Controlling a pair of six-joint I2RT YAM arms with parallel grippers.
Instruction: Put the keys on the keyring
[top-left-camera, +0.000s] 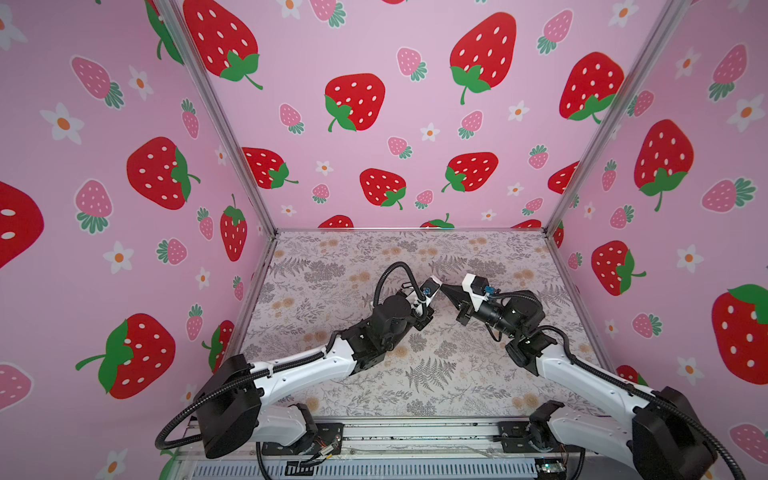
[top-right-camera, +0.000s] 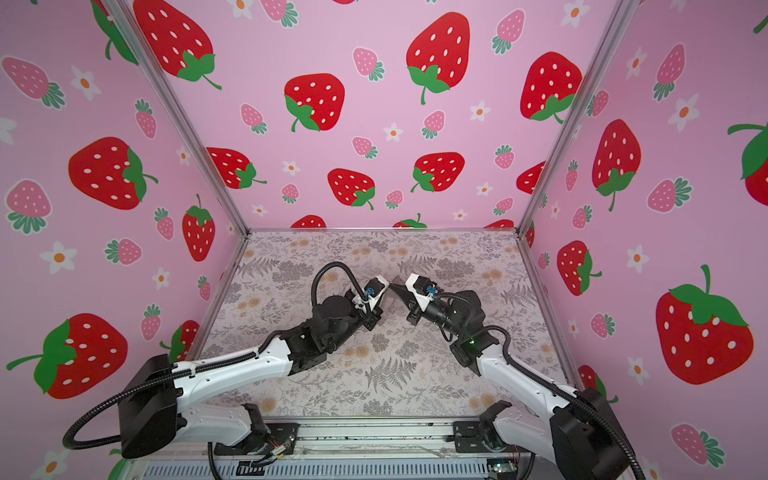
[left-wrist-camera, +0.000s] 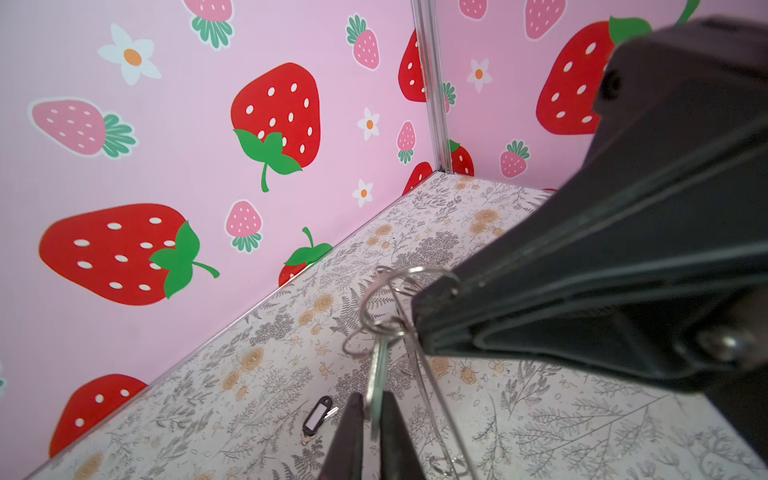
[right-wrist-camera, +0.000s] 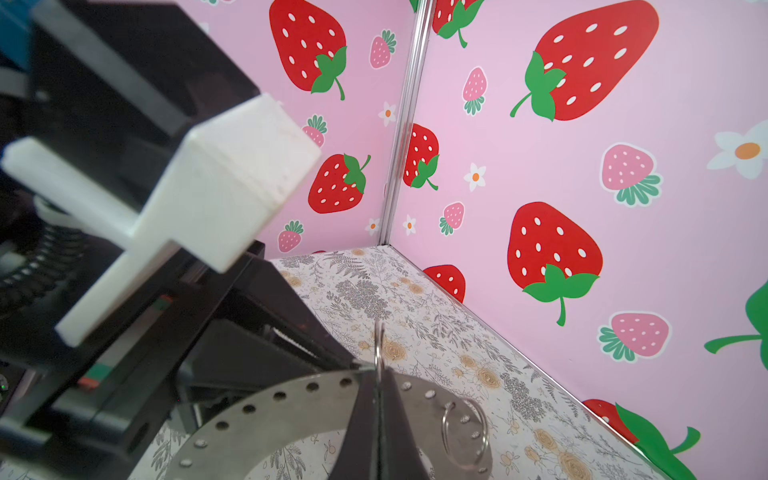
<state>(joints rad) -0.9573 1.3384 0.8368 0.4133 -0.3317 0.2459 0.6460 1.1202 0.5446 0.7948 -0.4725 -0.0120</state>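
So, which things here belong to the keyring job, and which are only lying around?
For the job:
- keyring, in the right gripper
- key, in the left gripper
- tag, loose on the table

Not for the job:
- table
- walls
No other loose thing shows.

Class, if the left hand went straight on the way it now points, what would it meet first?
Likely the small silvery wire loops at the right hand's black tip, just beyond the left hand's grey metal key; depth unclear.
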